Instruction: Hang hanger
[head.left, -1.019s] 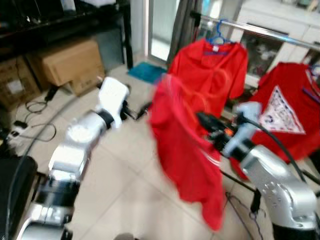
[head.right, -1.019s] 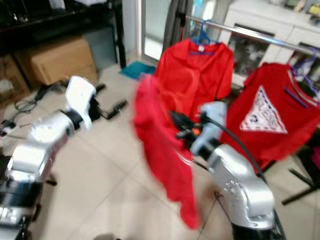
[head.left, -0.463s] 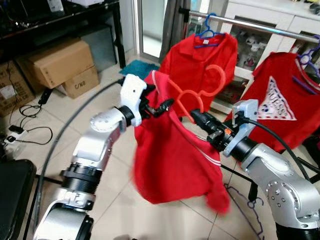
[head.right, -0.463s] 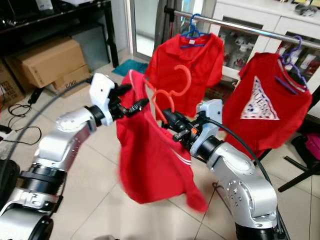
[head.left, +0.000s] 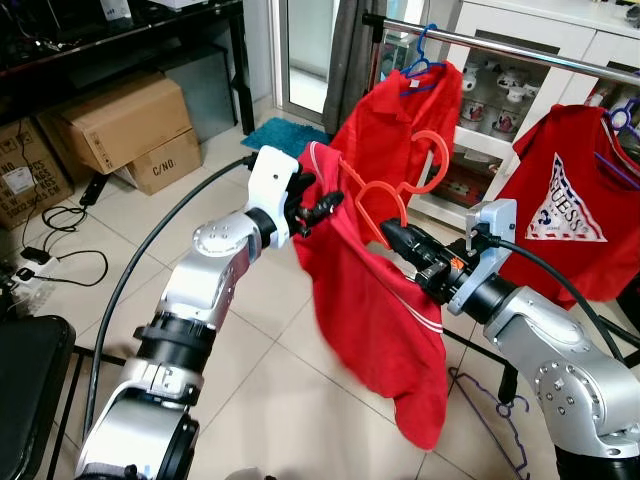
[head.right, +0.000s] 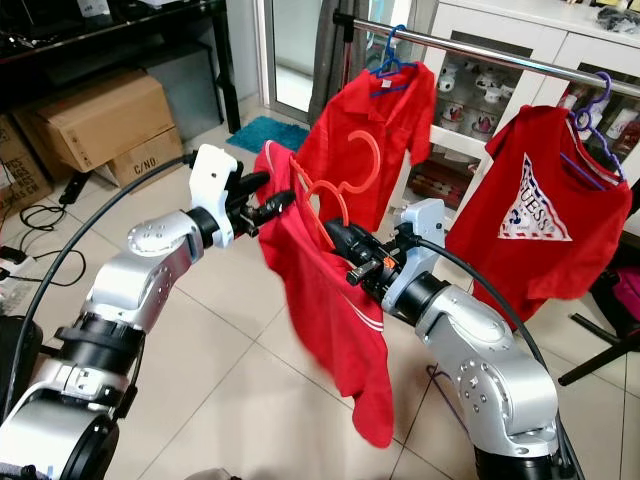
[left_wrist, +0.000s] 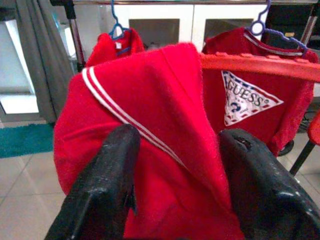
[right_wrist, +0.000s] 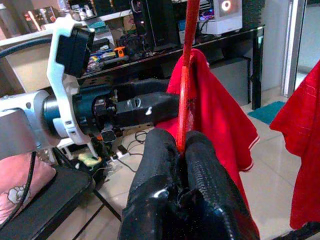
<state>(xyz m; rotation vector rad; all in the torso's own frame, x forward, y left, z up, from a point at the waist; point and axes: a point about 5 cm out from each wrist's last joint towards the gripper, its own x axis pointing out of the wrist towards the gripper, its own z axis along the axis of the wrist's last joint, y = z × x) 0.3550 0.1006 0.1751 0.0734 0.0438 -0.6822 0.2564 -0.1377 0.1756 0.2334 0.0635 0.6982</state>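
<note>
Holding the orange hanger (head.left: 395, 185) by its lower part, the right claw (head.left: 398, 236) keeps it in the air between the two arms, with a red shirt (head.left: 385, 320) draped on it and falling down toward the floor (head.left: 260, 370). In the right wrist view the two black fingers (right_wrist: 200, 180) are pressed tight together on the thin orange bar, so this claw is closed on the hanger. The left claw (head.left: 318, 210) is at the shirt's shoulder, near the collar with white stripes. In the left wrist view its fingers (left_wrist: 107, 185) stand fairly wide with the red cloth between them, but I cannot tell if they really pinch the cloth.

The hanger is not yet on the rail (head.left: 520, 52), which runs behind and above, well apart from it. On this rail there hang already a red shirt on a blue hanger (head.left: 425, 65) and another red shirt with a white triangle print (head.left: 575, 205).

I judge the step in hand is to settle the shirt on the hanger and then bring it up to the rail. To do it well, the left claw should smooth the shoulder over the hanger's end and then let go, so the cloth is not pulled off. The right claw should turn the hook upward, lift it above the rail in the free part between the two hanging shirts, and lower it slowly. Cardboard boxes (head.left: 125, 125) stand on the floor at the left.
</note>
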